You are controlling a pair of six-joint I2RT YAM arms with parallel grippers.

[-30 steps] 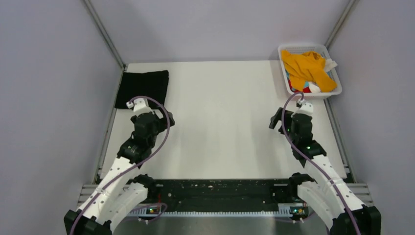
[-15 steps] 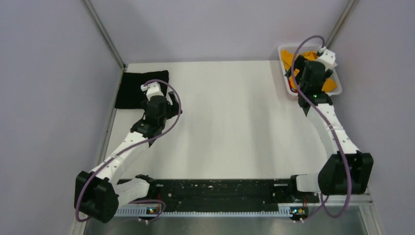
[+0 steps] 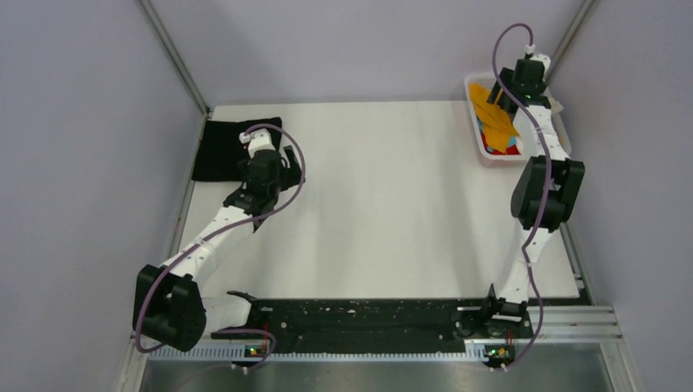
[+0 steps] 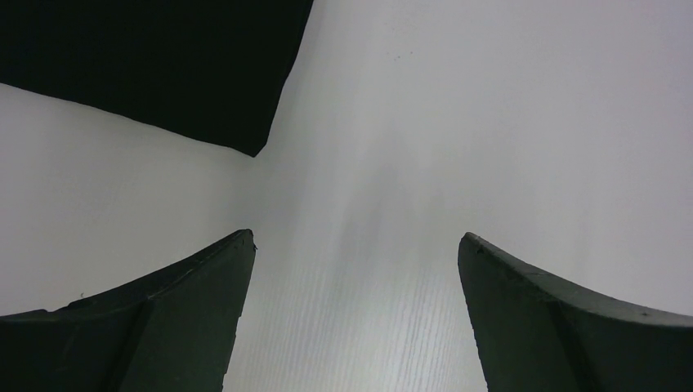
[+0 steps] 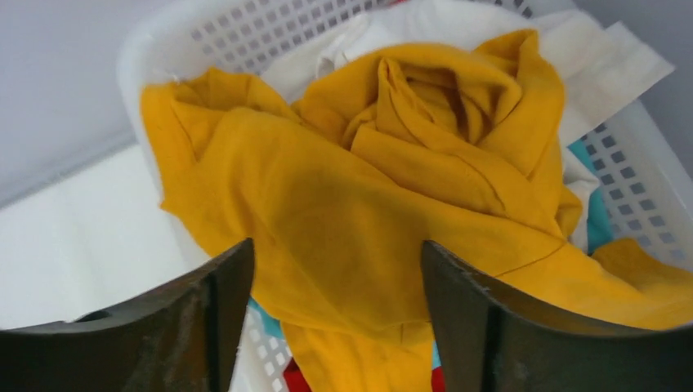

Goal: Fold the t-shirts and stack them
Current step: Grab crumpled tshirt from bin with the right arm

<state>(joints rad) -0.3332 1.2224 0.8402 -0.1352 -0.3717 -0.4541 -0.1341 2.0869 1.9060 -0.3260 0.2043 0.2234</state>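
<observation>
A folded black t-shirt (image 3: pixel 237 148) lies at the table's far left; its corner shows in the left wrist view (image 4: pixel 155 65). My left gripper (image 3: pixel 282 159) (image 4: pixel 355 245) is open and empty over bare table just right of it. A crumpled mustard-orange t-shirt (image 3: pixel 497 117) (image 5: pixel 368 188) lies on top of white (image 5: pixel 596 57), light-blue (image 5: pixel 601 220) and red (image 5: pixel 306 377) shirts in the basket. My right gripper (image 3: pixel 511 94) (image 5: pixel 337 249) is open and hovers above the orange shirt, holding nothing.
The white plastic mesh basket (image 3: pixel 478 139) (image 5: pixel 646 163) stands at the far right corner by the metal frame post (image 3: pixel 564 49). The white table (image 3: pixel 376 204) stretches between the two arms. A black rail (image 3: pixel 359 314) runs along the near edge.
My right arm has reached from mid-table out over the basket, above the orange shirt. My left arm has extended forward, to the right edge of the black shirt.
</observation>
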